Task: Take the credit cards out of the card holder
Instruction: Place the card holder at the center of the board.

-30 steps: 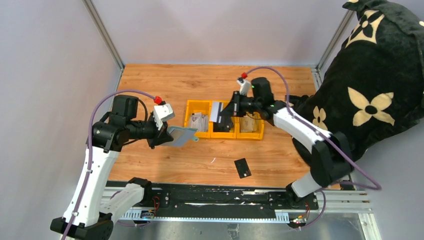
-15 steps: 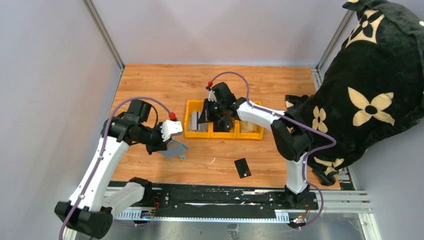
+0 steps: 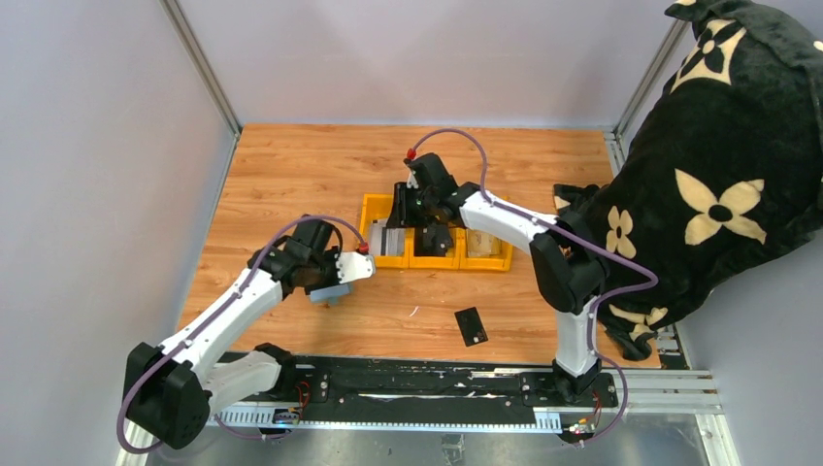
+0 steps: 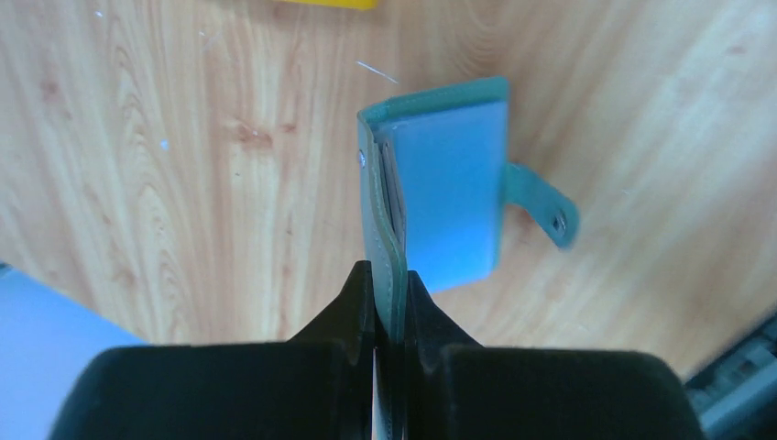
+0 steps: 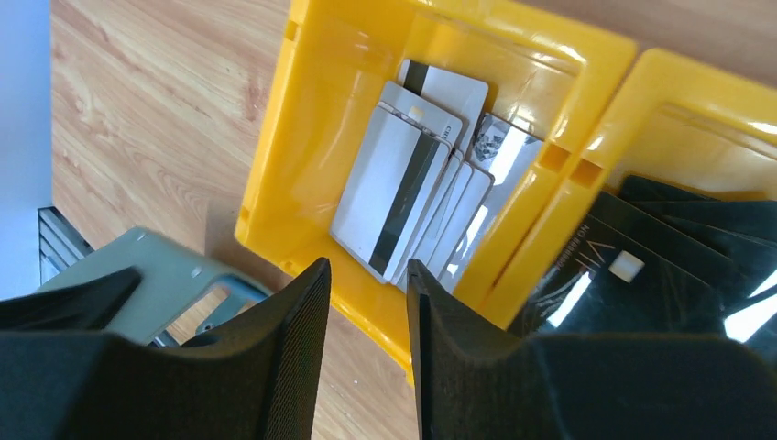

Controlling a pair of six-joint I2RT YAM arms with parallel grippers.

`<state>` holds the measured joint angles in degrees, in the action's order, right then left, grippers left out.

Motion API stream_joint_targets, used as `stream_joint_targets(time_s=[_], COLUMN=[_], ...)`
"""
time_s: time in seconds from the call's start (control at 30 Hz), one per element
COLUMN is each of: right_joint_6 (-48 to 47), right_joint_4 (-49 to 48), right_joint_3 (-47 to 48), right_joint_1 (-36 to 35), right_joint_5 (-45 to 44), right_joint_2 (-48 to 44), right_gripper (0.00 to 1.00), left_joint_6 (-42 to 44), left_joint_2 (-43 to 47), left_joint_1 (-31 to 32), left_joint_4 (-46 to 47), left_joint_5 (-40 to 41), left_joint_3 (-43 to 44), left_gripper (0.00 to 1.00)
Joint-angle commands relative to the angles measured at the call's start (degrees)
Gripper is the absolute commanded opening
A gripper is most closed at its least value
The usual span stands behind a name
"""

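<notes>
Two robot arms work over a wooden table [image 3: 291, 165] closed in by plain grey walls [image 3: 417, 58].

A black flower-print cloth [image 3: 728, 165] crowds the right edge and a black rail [image 3: 417, 379] lines the near edge; bare wood lies open at the back and left. Three yellow bins [image 3: 437, 264] sit in a row mid-table. The left gripper [image 4: 389, 275] is clamped on one edge of the holder [image 4: 449, 183], a grey-green folding wallet with a snap strap sticking out. It is low over the wood just in front of the left bin [image 5: 302, 137]; whether it touches cannot be told. The right gripper [image 5: 366, 270] hangs over that bin, fingers apart, holding nothing. Silvery cards [image 5: 394, 192] with dark stripes lie fanned inside it, and black cards [image 5: 678, 266] fill the middle bin. One black card [image 3: 471, 325] lies alone on the wood nearer the rail.
</notes>
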<state>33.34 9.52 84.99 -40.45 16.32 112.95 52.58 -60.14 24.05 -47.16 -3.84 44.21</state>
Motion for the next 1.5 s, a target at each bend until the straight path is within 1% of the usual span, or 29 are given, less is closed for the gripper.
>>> stream_joint_targets(time_s=[0.0, 0.03, 0.1, 0.17, 0.27, 0.43, 0.57, 0.63, 0.77, 0.93, 1.03, 1.1, 1.13, 1.17, 1.23, 1.27, 1.3, 1.33, 1.37, 1.47], right_joint_6=[-2.86, -2.71, -2.21, -1.6, -0.37, 0.93, 1.41, 1.52, 1.63, 1.4, 0.38, -1.11, -2.24, -3.52, -6.13, -7.13, -8.24, -9.04, -9.82, -12.4], right_joint_4=[2.58, 2.34, 1.71, 0.5, -1.81, -3.82, -3.81, -3.81, -3.83, -3.46, -3.31, -3.29, -3.21, -2.91, -2.4, -2.18, -2.1, -1.99, -1.8, -0.96], right_joint_3=[-1.2, -2.13, -4.32, -7.12, -11.78, -16.96, -19.28, -20.31, -22.33, -25.05, -27.56, -29.66, -30.68, -31.64, -33.86, -35.13, -36.47, -38.26, -39.43, -42.83], right_joint_1=[0.3, 0.75, 1.96, 3.03, 5.07, 7.13, 8.62, 9.23, 10.81, 12.77, 14.22, 15.15, 15.56, 15.7, 15.75, 15.81, 15.76, 15.83, 15.97, 16.19], right_joint_5=[-3.7, -3.06, -2.03, -0.85, 1.11, 4.37, 6.4, 7.06, 8.47, 9.58, 9.63, 7.94, 6.66, 4.56, -0.6, -3.53, -6.5, -9.96, -12.85, -22.95], right_joint_2=[-7.37, -8.66, -11.18, -13.81, -17.68, -21.97, -24.23, -25.51, -28.5, -32.42, -35.54, -38.66, -40.34, -42.24, -46.21, -48.28, -50.14, -52.65, -54.44, -59.06], right_gripper=[0.41, 0.41, 0.42, 0.42, 0.43, 0.44, 0.45, 0.45, 0.46, 0.46, 0.46, 0.47, 0.48, 0.49, 0.54, 0.58, 0.65, 0.71, 0.74, 0.77], left_joint_6=[3.35, 4.0, 4.51, 4.29, 3.5, -1.07, -0.95, -1.28, -1.41, -0.32, -0.69, -1.89, -2.4, -2.69, -3.46, -4.24, -5.26, -6.53, -7.62, -9.44], left_joint_2=[0.84, 0.56, -0.33, -1.65, -2.47, -1.76, -0.49, -0.29, -0.49, -0.69, -1.79, -2.54, -2.48, -2.19, -1.17, -0.53, -0.12, 0.19, 0.32, 0.6], left_joint_1=[3.65, 4.12, 4.49, 4.8, 5.45, 6.25, 6.8, 7.01, 7.06, 7.13, 7.03, 7.06, 6.95, 6.85, 6.06, 5.19, 3.86, 1.81, 0.21, -5.2], left_joint_4=[22.81, 26.45, 30.89, 31.37, 26.81, 16.64, 13.69, 11.78, 6.85, 4.7, 5.06, 5.0, 4.78, 4.36, 3.21, 2.76, 2.32, 1.7, 0.89, -2.52], left_joint_5=[15.0, 16.47, 17.78, 17.85, 15.46, 8.98, 6.12, 4.83, 0.47, -3.84, -3.25, -1.66, -1.04, -0.86, -2.24, -3.81, -5.65, -8.28, -10.49, -17.04], left_joint_3=[-8.08, -9.69, -11.7, -12.17, -11.54, -10.01, -11.66, -11.94, -11.56, -12.09, -10.82, -8.64, -7.11, -5.84, -2.74, -1.06, 0.79, 3.3, 5.2, 10.5], left_gripper=[0.0, 0.0, 0.0, 0.11, 0.22, 0.42, 0.51, 0.53, 0.53, 0.48, 0.47, 0.51, 0.57, 0.68, 0.85, 0.92, 0.99, 1.0, 1.0, 1.0])
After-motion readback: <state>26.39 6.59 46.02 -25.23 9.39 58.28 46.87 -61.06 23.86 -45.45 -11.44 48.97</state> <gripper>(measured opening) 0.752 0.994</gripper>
